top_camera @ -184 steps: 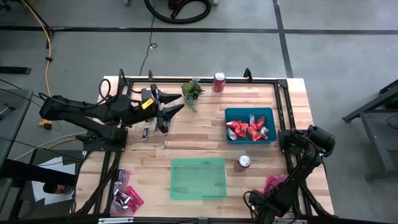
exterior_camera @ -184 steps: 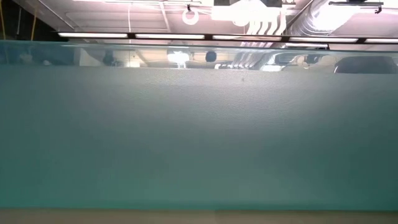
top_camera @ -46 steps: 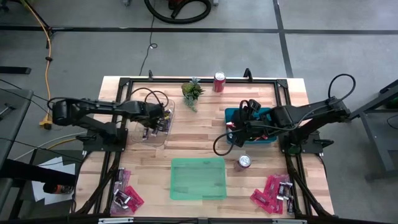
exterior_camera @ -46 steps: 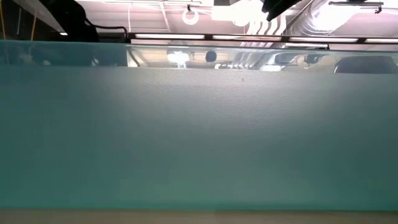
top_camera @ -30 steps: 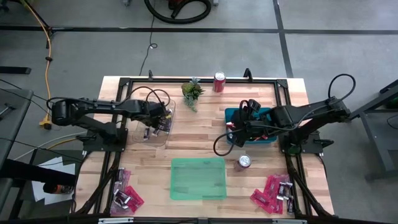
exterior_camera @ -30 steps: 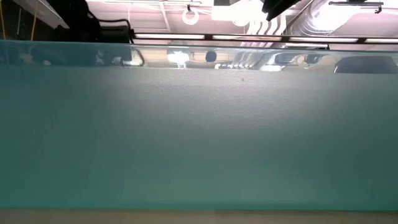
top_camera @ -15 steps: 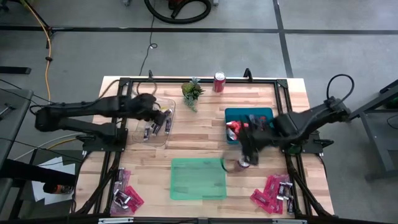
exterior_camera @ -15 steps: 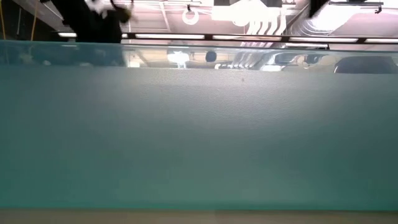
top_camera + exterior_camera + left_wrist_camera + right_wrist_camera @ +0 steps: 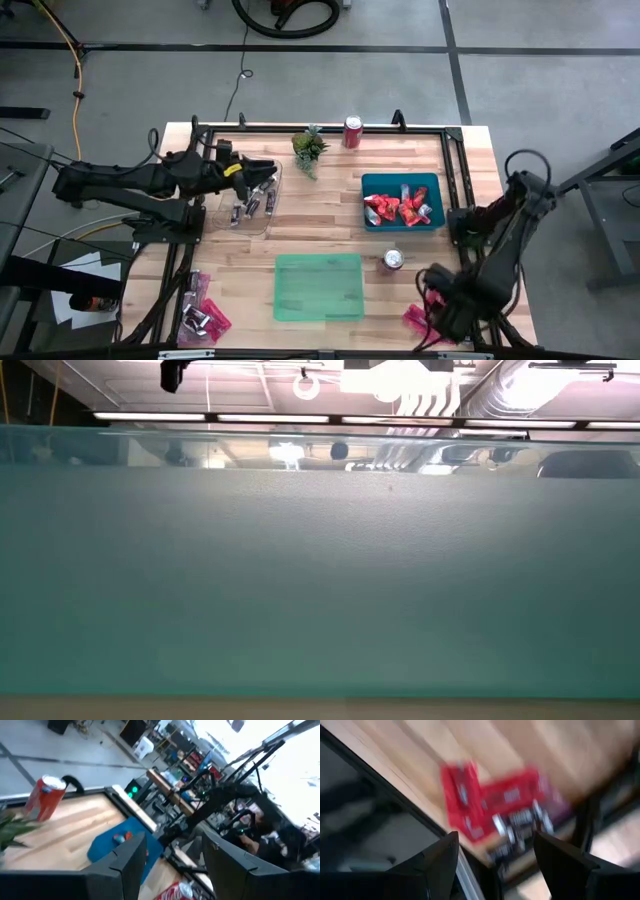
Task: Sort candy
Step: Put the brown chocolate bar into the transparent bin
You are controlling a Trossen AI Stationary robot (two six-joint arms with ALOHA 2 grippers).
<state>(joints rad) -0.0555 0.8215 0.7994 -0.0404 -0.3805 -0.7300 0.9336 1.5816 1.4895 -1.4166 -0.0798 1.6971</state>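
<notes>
My left gripper (image 9: 272, 172) hangs open and level above the clear tray (image 9: 238, 222), which holds several small dark candy bars (image 9: 252, 206); nothing is between its fingers (image 9: 172, 865). My right gripper (image 9: 442, 308) points down, open, over a pile of pink-red packets and silver bars (image 9: 500, 812) at the table's near right corner, touching nothing. The blue tray (image 9: 428, 182) holds red-orange packets (image 9: 392, 208). A green tray (image 9: 319, 287) lies near the front edge. Another candy pile (image 9: 203, 316) lies at the near left corner.
A red soda can (image 9: 352, 131) and a small green plant (image 9: 310, 148) stand at the far edge. A second can (image 9: 393, 260) stands between the blue and green trays. In the low view, the green tray's wall (image 9: 320, 580) blocks nearly everything.
My left gripper has risen out of the clear tray and tipped from pointing down to level. My right gripper has swung from the blue tray, past the near can, toward the table's near right corner, and now points down over the candy pile there.
</notes>
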